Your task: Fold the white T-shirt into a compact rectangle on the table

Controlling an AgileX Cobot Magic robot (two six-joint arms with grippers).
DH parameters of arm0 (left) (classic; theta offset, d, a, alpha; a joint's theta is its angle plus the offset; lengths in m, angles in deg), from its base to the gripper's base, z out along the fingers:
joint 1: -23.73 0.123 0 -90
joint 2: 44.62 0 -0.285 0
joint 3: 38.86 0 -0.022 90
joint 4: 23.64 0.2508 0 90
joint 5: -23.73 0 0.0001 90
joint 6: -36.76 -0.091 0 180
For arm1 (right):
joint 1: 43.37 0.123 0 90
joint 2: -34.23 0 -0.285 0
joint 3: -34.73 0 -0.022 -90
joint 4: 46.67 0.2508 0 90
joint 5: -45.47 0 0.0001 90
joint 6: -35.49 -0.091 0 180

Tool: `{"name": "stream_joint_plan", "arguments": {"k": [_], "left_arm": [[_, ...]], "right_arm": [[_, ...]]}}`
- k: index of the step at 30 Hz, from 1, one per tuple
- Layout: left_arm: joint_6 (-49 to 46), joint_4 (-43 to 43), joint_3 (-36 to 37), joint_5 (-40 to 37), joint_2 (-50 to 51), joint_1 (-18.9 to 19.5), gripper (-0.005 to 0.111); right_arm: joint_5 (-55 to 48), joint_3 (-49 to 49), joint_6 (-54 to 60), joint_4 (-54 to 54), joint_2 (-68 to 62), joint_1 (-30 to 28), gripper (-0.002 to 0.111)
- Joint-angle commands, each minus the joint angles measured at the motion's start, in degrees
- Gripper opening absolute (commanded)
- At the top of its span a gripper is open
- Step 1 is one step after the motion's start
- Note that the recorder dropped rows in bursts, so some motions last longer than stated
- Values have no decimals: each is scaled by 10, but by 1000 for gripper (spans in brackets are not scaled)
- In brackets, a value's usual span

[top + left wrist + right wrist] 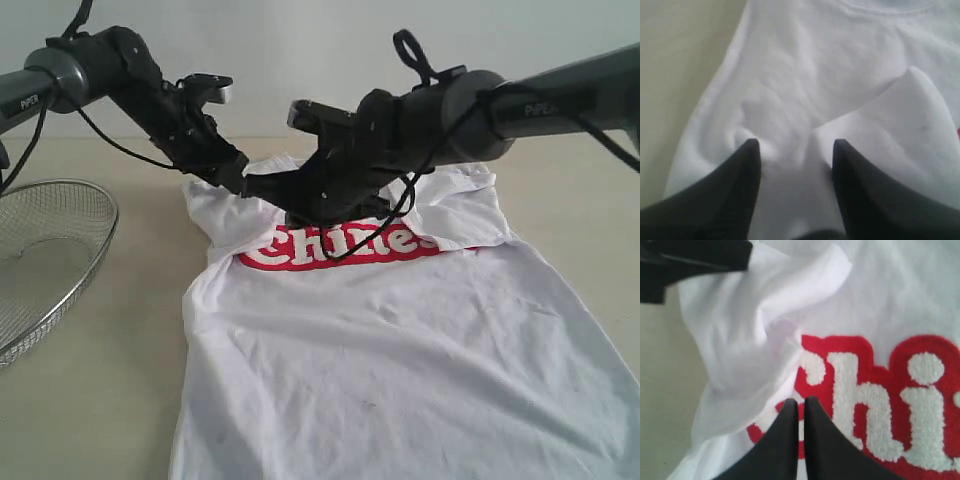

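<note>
T-shirt (400,340) lies beneath parted left tool (796,143), closed right tool (801,400).

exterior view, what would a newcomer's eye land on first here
The white T-shirt spread on the beige table, with its red band of white lettering across the chest, draws the eye first. Next come the two black arms meeting over its upper part: the left gripper with jaws apart over rumpled white cloth, the right gripper shut at the band's edge. A wire-mesh basket sits at the left edge.
</note>
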Motion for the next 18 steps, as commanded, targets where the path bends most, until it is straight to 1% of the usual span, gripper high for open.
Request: {"name": "stream_joint_plan", "arguments": {"k": [1,5,7,8,9,10,11,12,14,16,18], "left_arm": [[31,7,-3,-26,-35,10,44],[75,-4,-3,-66,-97,26,44],[101,-38,-3,-97,-128,33,44],[109,-54,-3,-97,-139,34,43],[110,-70,-3,-97,-150,37,42],[131,-72,4,-97,-167,39,39],[168,-69,17,-97,-187,39,36],[184,-67,40,-97,-211,39,30],[176,-61,91,-97,-260,39,18],[175,-47,162,-97,-313,39,5],[172,-36,240,-97,-369,39,5]], "right_arm": [[5,-1,17,-7,16,0,4],[0,-1,25,-7,16,0,40],[-4,-1,31,-7,16,0,53],[-5,-1,31,-7,16,0,56],[-6,-1,31,-7,16,0,55],[-10,-1,31,-7,16,0,53],[-17,-1,27,-5,16,-2,49],[-24,-1,26,-1,16,-5,45],[-52,-1,8,3,16,-13,38],[-80,-1,8,8,16,-25,36],[-99,-1,12,7,16,-34,37]]}}
